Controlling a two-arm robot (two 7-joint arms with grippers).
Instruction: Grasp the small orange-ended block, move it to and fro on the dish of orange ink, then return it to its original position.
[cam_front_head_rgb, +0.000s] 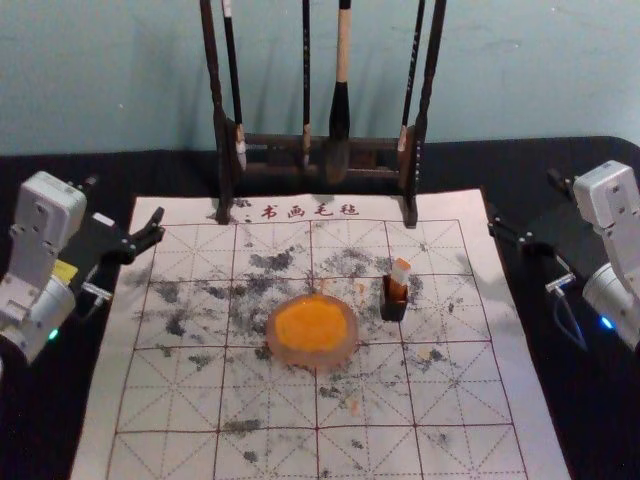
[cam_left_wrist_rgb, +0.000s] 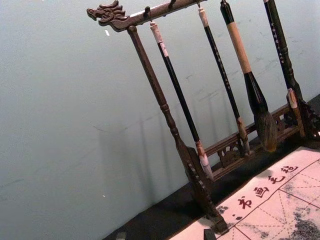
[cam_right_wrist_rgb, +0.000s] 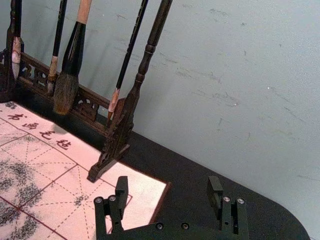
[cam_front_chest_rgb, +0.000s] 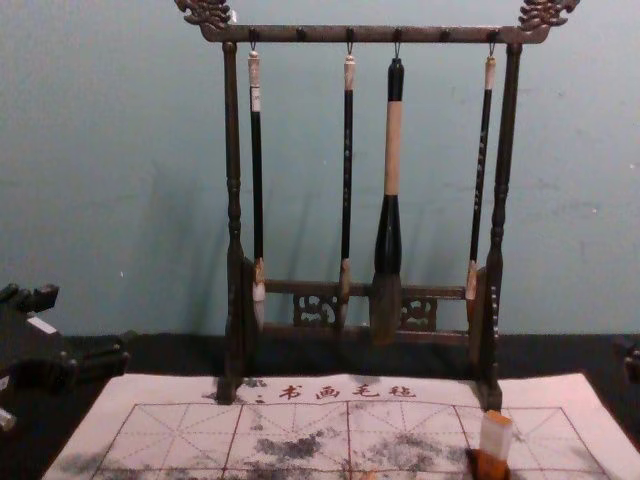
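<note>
Dish (cam_front_head_rgb: 312, 359) of orange ink (cam_front_head_rgb: 310, 324) lies flat on the printed mat (cam_front_head_rgb: 170, 440), taken as landmark for these notes. Small block (cam_front_head_rgb: 400, 271) stands just to the dish's right and slightly beyond it, upright with a faint lean, one end down in a black holder (cam_front_head_rgb: 394, 306). Holder presumably keeps the inked end off the mat and leaves the pale upper part proud for gripping; its nearness to the dish makes for a short carry. Right tool (cam_right_wrist_rgb: 168, 185) hangs off to the dish's right, well apart, fingers wide, nothing between them. Left tool (cam_front_head_rgb: 122, 205) is placed likewise to the dish's left, fingers also parted and holding nothing. Both sit clear of the mat's middle, which seems a waiting pose. Brush rack (cam_front_chest_rgb: 380, 34) rises beyond the dish, brushes (cam_front_head_rgb: 342, 105) hanging tips down, probably to keep hairs straight. Judged step: start, block ungrasped. Right tool looks the natural choice, block being on its side of the dish. Needs a straight lift, lest the light holder come along or tip; then gentle strokes on the dish, since hard pressure may skid it, and a well-aligned return to the holder.
</note>
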